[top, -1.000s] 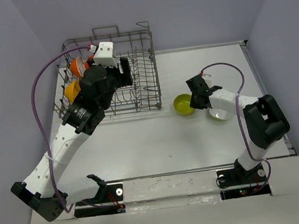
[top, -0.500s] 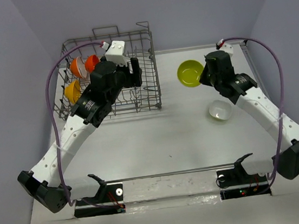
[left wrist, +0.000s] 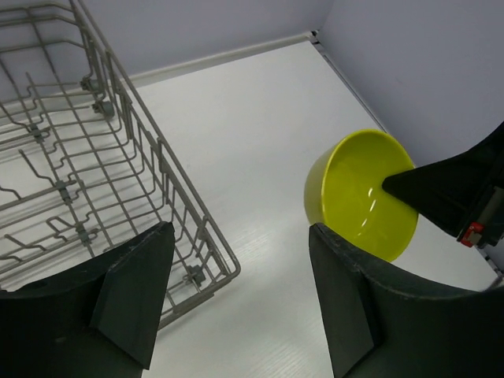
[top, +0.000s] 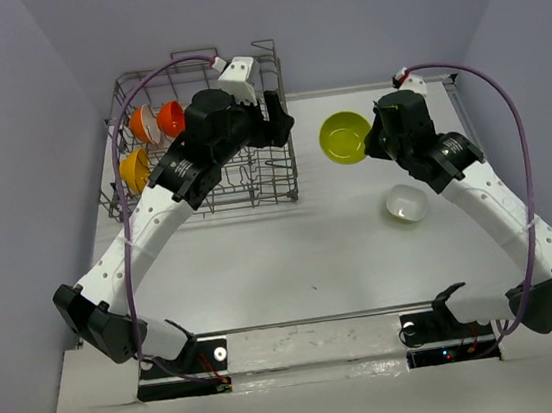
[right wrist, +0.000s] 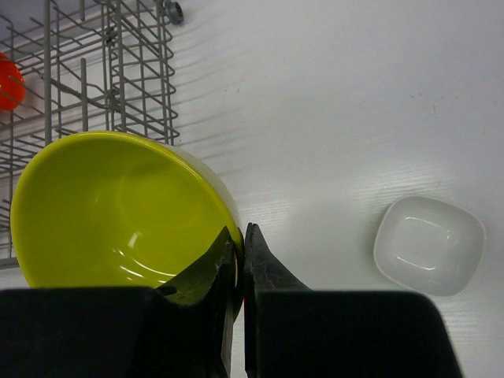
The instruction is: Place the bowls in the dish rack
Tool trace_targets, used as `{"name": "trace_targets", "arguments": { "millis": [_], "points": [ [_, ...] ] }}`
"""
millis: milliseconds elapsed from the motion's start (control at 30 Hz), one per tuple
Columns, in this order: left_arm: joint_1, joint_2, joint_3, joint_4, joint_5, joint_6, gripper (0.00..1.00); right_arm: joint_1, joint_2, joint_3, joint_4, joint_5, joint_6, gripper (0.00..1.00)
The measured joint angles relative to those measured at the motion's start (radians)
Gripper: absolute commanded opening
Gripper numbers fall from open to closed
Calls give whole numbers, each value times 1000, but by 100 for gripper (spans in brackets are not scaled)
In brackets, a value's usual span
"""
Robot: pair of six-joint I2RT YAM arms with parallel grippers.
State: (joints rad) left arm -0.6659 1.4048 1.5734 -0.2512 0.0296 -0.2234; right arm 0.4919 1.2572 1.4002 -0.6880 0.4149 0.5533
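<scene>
My right gripper (top: 367, 145) is shut on the rim of the lime green bowl (top: 344, 137), held tilted above the table right of the dish rack (top: 253, 184); the pinch shows in the right wrist view (right wrist: 239, 240) on the green bowl (right wrist: 118, 209). My left gripper (top: 278, 116) is open and empty over the rack's right edge, facing the green bowl (left wrist: 362, 193). The plain white bowl (top: 406, 203) lies on the table. A red-orange bowl (top: 170, 118), a white bowl with orange outside (top: 143, 125) and a yellow-orange bowl (top: 133, 169) stand in the rack's left side.
The rack's wire wall (left wrist: 157, 169) and corner lie below my open left fingers (left wrist: 130, 295). Purple walls close the table at the back and both sides. The white bowl (right wrist: 429, 246) sits right of my right gripper.
My right arm lifted the green bowl off the table, almost straight up. My left arm swung right across the rack to its right edge.
</scene>
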Motion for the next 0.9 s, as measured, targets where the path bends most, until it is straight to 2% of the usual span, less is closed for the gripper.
{"name": "trace_targets", "arguments": {
  "millis": [233, 600, 900],
  "points": [
    [-2, 66, 34, 1, 66, -39, 75, 34, 16, 40, -19, 6, 0, 1],
    [-27, 116, 38, 0, 52, -48, 74, 156, 114, 129, -20, 54, 0, 1],
    [-35, 116, 31, 1, 6, -42, 68, 184, 155, 166, -24, 84, -1, 1]
  ]
}}
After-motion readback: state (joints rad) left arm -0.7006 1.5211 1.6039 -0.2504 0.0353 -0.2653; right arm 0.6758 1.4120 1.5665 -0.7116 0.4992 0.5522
